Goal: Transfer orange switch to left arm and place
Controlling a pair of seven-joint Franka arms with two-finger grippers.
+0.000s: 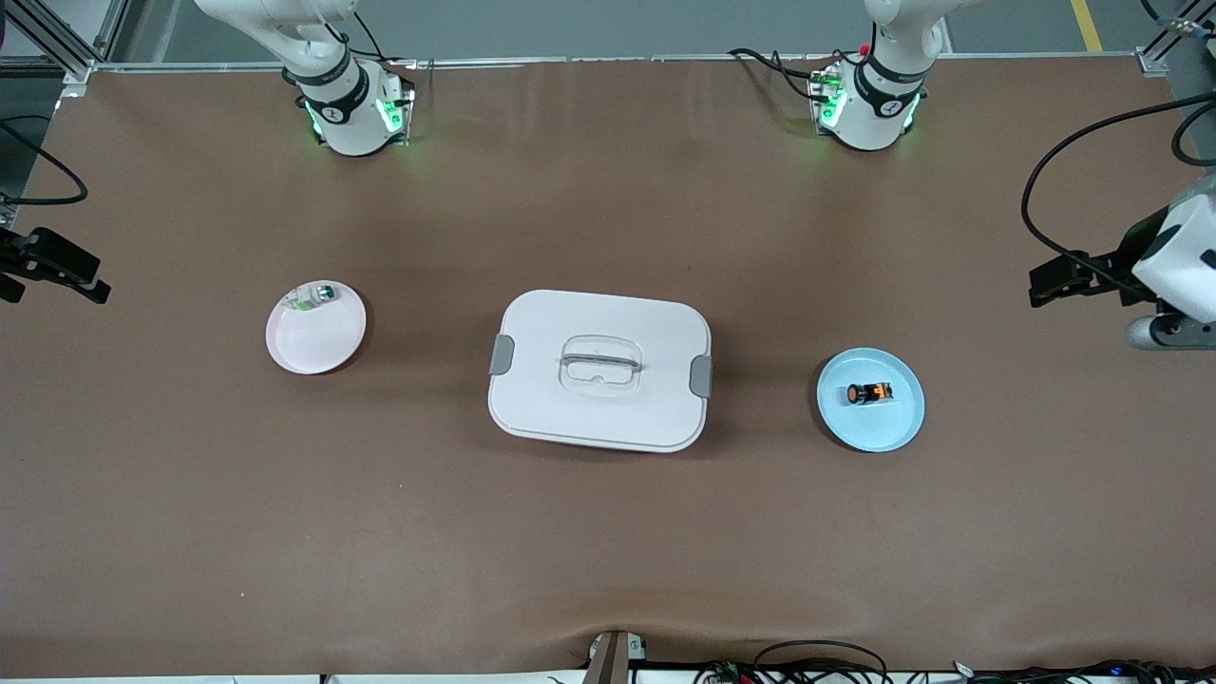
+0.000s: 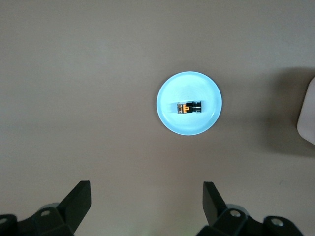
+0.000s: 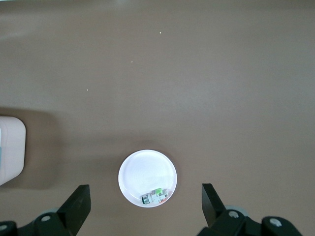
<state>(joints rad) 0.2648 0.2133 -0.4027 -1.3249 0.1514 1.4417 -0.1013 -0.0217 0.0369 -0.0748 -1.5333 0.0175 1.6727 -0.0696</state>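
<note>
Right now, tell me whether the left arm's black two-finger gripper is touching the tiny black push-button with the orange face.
Apart. The left wrist view shows the open left gripper high above bare table, with the orange switch lying on the blue plate.

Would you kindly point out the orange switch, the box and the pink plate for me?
orange switch (image 1: 868, 392), front view, on its black body.
box (image 1: 600, 418), front view, on its white lid.
pink plate (image 1: 313, 337), front view, on its bare middle.

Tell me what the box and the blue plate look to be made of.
Box: likely molded plastic, white and matte, with rounded corners, grey side latches and a clear recessed handle. Blue plate: probably plastic or melamine, smooth with a slight sheen in the left wrist view; ceramic cannot be ruled out.
</note>
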